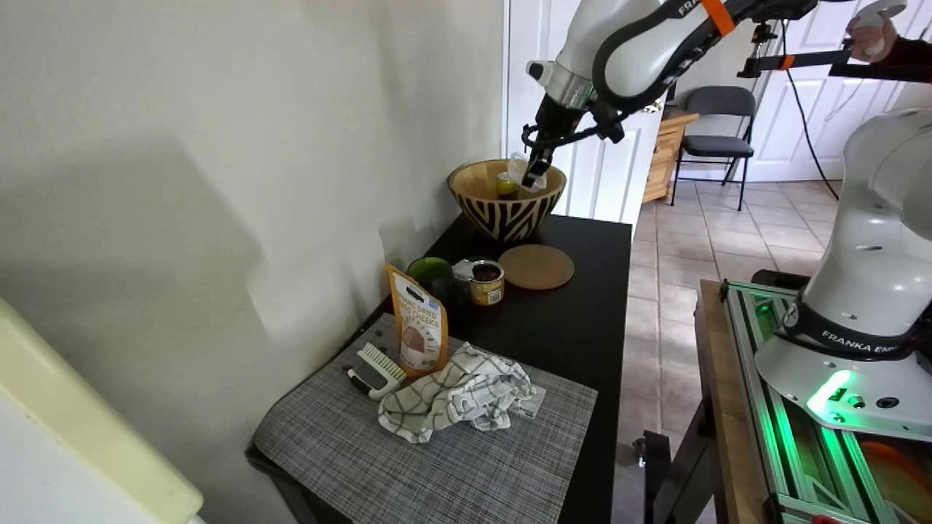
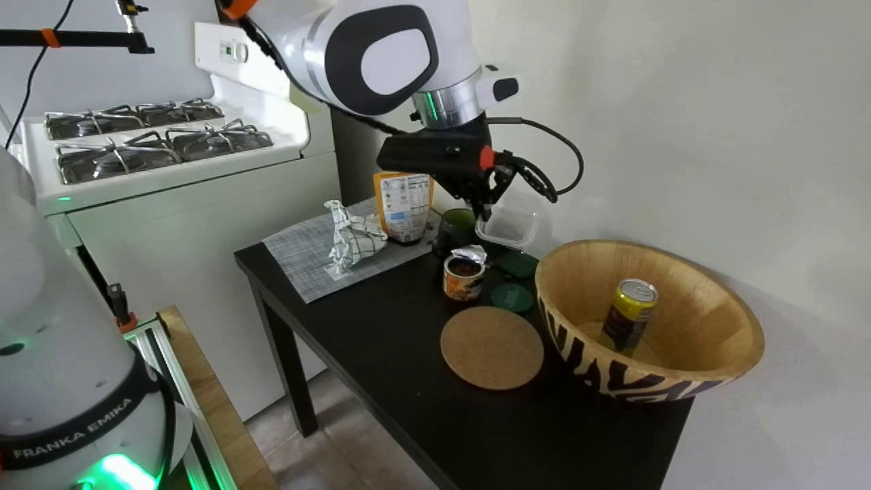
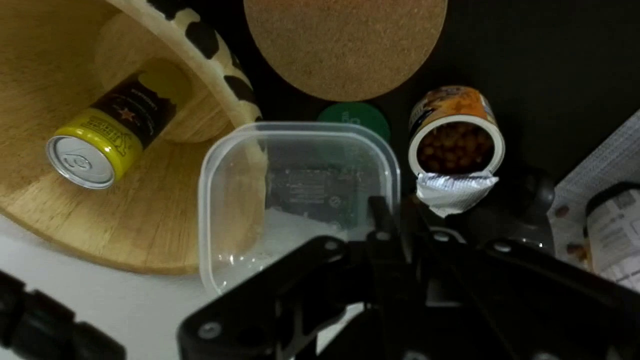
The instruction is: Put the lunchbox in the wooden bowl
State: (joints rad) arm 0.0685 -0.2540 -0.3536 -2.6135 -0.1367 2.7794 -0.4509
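The lunchbox is a clear square plastic container; it shows in the wrist view [image 3: 310, 155] and in both exterior views [image 1: 518, 168] [image 2: 509, 226]. My gripper [image 3: 395, 215] is shut on one side wall of it and holds it in the air. The gripper also shows in both exterior views [image 1: 537, 175] [image 2: 482, 209]. The wooden bowl [image 2: 653, 265] stands on the black table, with zigzag stripes outside; it also shows in an exterior view [image 1: 480, 211] and the wrist view [image 3: 210, 250]. In the wrist view the lunchbox overlaps the bowl's rim. In an exterior view it is beside the bowl.
A yellow-topped can [image 2: 629, 316] stands inside the bowl. A flat tan disc [image 2: 492, 347], green lids [image 2: 512, 297], an opened food can [image 2: 464, 275], a green mug [image 2: 457, 231] and a pouch [image 2: 405, 207] are near. A checked towel [image 1: 462, 393] and brush [image 1: 380, 371] lie farther off.
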